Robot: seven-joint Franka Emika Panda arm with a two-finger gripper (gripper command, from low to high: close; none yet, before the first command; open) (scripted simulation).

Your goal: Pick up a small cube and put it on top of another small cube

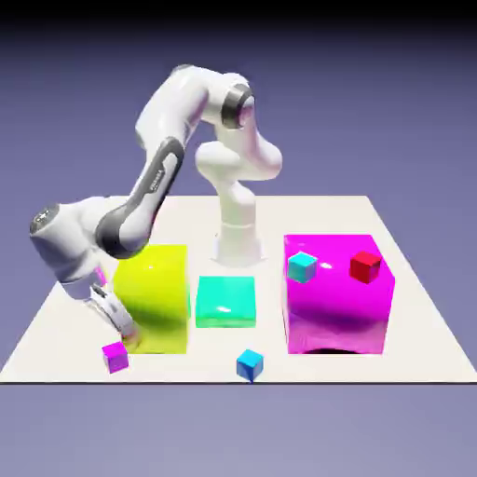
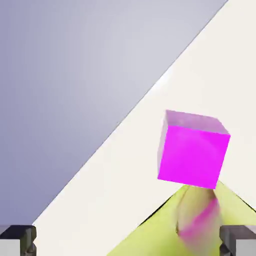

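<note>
The tiny magenta-purple cube (image 1: 115, 356) lies on the white table (image 1: 56, 345) near its front left corner. My gripper (image 1: 127, 330) hangs just above and beside it, close against the big yellow block (image 1: 154, 296). In the hand view the cube (image 2: 192, 152) sits ahead and to the right of the middle, apart from the fingers. The gripper (image 2: 128, 244) is open, with its two grey fingertips (image 2: 17, 240) wide apart at the bottom corners and nothing between them. A small blue cube (image 1: 249, 364) rests on the table near the front edge, right of the magenta one.
A teal block (image 1: 226, 300) stands beside the yellow one. The big glossy magenta block (image 1: 335, 298) at the exterior view's right carries a small cyan cube (image 1: 301, 266) and a small red cube (image 1: 365, 266). The yellow block's glossy face (image 2: 150, 240) fills the hand view's bottom.
</note>
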